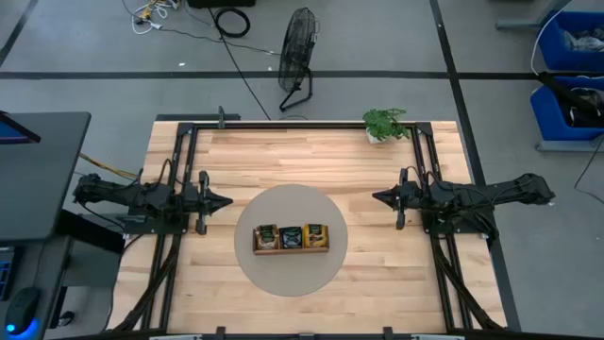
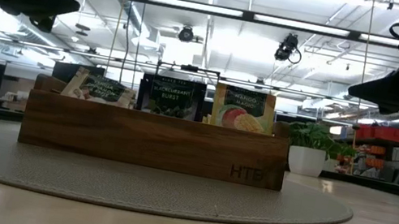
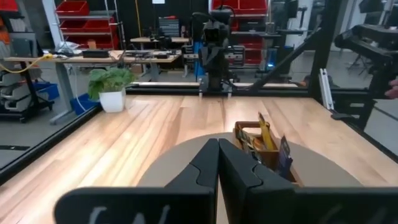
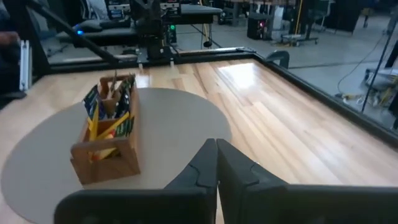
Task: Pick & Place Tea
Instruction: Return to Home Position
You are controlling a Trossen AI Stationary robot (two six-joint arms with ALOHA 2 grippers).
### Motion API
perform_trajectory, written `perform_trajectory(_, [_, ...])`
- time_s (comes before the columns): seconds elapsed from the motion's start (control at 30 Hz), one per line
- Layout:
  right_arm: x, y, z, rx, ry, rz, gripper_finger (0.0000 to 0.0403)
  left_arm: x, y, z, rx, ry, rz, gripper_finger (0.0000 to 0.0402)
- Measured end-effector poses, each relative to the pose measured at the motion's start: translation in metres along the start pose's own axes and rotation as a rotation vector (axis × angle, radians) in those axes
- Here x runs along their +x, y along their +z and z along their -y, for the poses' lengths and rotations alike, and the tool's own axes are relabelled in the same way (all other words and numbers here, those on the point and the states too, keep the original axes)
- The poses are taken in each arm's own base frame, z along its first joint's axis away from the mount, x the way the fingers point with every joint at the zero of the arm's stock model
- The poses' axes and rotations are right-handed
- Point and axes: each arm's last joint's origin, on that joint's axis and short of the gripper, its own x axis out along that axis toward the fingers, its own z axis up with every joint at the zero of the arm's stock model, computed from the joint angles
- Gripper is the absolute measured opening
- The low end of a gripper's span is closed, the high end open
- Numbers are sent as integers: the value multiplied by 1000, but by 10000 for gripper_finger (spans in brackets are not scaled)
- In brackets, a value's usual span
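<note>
Tea sachets (image 1: pixel 292 235) stand upright in the wooden tray (image 2: pixel 153 141), grouped in three compartments, on the round grey mat (image 1: pixel 255 274) at the middle of the table (image 1: pixel 283 156). My left gripper (image 1: pixel 228 201) hovers near the left edge, fingers pressed together, holding nothing. My right gripper (image 1: pixel 376 197) hovers near the right edge, likewise pressed together and empty. Both are well apart from the tray.

Small flat square tea sachets (image 1: pixel 291 236), all on edge inside the long wooden tray (image 2: pixel 153 141), sorted by colour. Pale beige ones (image 2: pixel 97 87) in the left part, leaning over. Dark ones (image 2: pixel 172 97) in the middle part, straight up. Orange ones (image 2: pixel 243 108) in the right part, straight up too.
</note>
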Motion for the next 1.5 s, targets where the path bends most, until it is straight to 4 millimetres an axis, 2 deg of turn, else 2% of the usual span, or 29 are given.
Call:
perform_trajectory(0.33, [0, 0, 0, -40, 9, -1, 7, 0, -1, 0, 26, -11, -11, 14])
perform_trajectory(0.53, [0, 0, 0, -39, 10, -1, 7, 0, -3, 0, -66, -8, -30, 14])
perform_trajectory(1.5, [0, 0, 0, -37, 10, 0, 7, 0, -3, 0, -67, -8, -32, 14])
